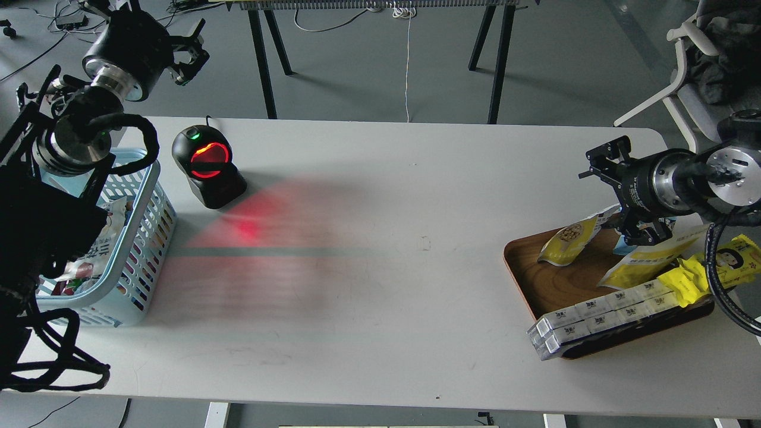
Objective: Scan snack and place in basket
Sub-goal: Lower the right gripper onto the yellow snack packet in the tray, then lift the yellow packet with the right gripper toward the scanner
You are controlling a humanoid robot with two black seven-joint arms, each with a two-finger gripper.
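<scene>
The snack (568, 240), a yellow and white pouch with a round bean picture, lies tilted at the back of the brown wooden tray (535, 279) on the right. My right gripper (619, 197) is open and empty, its jaws spread just above and to the right of the pouch's top end. The light blue basket (140, 238) stands at the table's left edge and holds some packets. My left gripper (189, 49) is raised beyond the table's far left corner, open and empty, well above the basket.
A black barcode scanner (208, 166) with a red lit window stands next to the basket and casts red light on the table. The tray also holds a second yellow pouch (645, 260), bright yellow packets (707, 270) and long white boxes (594, 318). A chair (695, 53) stands at the far right.
</scene>
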